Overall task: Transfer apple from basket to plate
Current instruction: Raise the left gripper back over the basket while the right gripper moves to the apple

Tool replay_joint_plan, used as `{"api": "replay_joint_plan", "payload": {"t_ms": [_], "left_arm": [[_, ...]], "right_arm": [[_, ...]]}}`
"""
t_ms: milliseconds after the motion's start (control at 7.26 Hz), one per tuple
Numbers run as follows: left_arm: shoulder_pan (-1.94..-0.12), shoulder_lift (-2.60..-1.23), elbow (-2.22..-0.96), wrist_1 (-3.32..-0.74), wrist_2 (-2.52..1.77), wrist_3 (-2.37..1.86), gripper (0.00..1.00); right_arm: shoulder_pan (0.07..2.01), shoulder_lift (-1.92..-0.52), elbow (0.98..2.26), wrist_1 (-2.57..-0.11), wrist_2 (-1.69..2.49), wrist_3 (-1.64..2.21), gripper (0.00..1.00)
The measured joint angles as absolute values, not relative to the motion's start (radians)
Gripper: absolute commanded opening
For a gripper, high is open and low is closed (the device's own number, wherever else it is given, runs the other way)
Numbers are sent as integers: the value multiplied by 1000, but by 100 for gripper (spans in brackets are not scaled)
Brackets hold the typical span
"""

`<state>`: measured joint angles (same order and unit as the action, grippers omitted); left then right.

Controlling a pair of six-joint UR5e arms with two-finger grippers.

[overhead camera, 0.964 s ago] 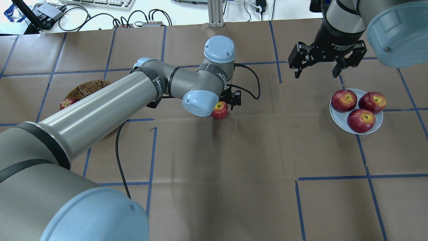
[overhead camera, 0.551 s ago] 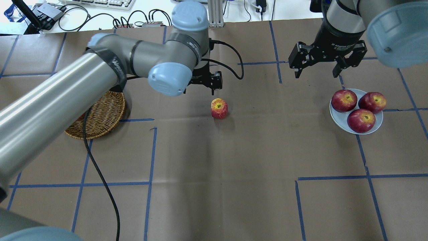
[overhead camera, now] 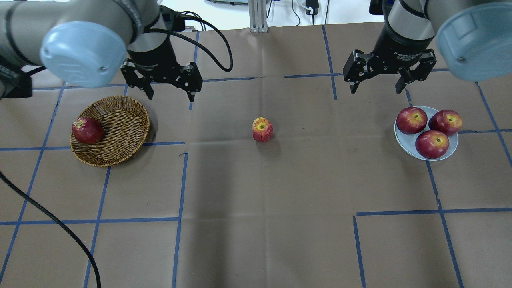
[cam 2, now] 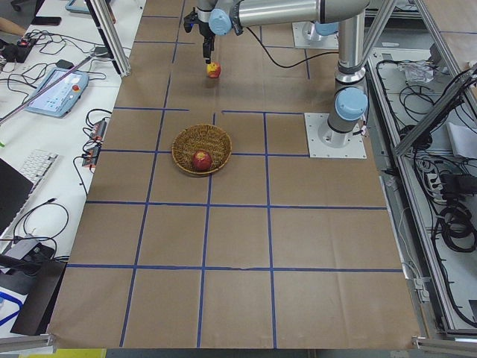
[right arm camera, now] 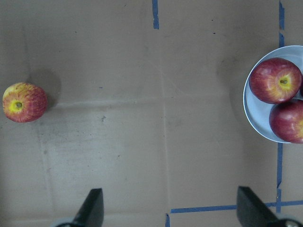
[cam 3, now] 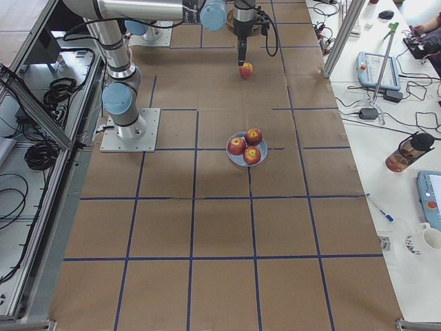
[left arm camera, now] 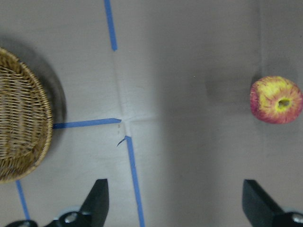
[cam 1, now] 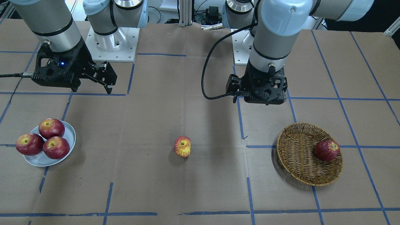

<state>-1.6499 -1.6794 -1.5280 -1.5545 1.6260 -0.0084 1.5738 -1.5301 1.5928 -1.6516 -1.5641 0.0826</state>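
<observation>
The pale apple [overhead camera: 262, 129], red streaks over yellow, stands alone on the brown paper at the table's middle, between basket and plate. It also shows in the left wrist view [left arm camera: 276, 100] and the right wrist view [right arm camera: 24, 102]. The wicker basket [overhead camera: 128, 120] is at the left and the white plate [overhead camera: 404, 146] is at the right. My left gripper [overhead camera: 171, 96] is open and empty, hanging just beyond the basket's far right rim. My right gripper [overhead camera: 376, 90] is open and empty, beyond the plate's far left side.
One dark red apple [overhead camera: 87, 130] lies in the basket at its left side. Three dark red apples [overhead camera: 432, 144] fill the plate. A black cable [overhead camera: 52, 220] trails over the table's near left. Blue tape lines cross the paper.
My left arm has drawn back from the pale apple and swung left to beside the basket. The apple stays on the table. The right arm has barely moved.
</observation>
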Motion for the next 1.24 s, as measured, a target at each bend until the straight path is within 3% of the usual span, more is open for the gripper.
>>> {"api": "replay_joint_plan", "payload": {"t_ms": [413,1239], "left_arm": [[-1542,-1613,-1538,-1624,1624,132,99],[-1531,-1607,-1519,-1617,1615,122,99]], "right_arm": [[1704,-1415,1589,-1816,-1565,242,100],[1937,-1099,1644,-2254,-1622,461,100]]}}
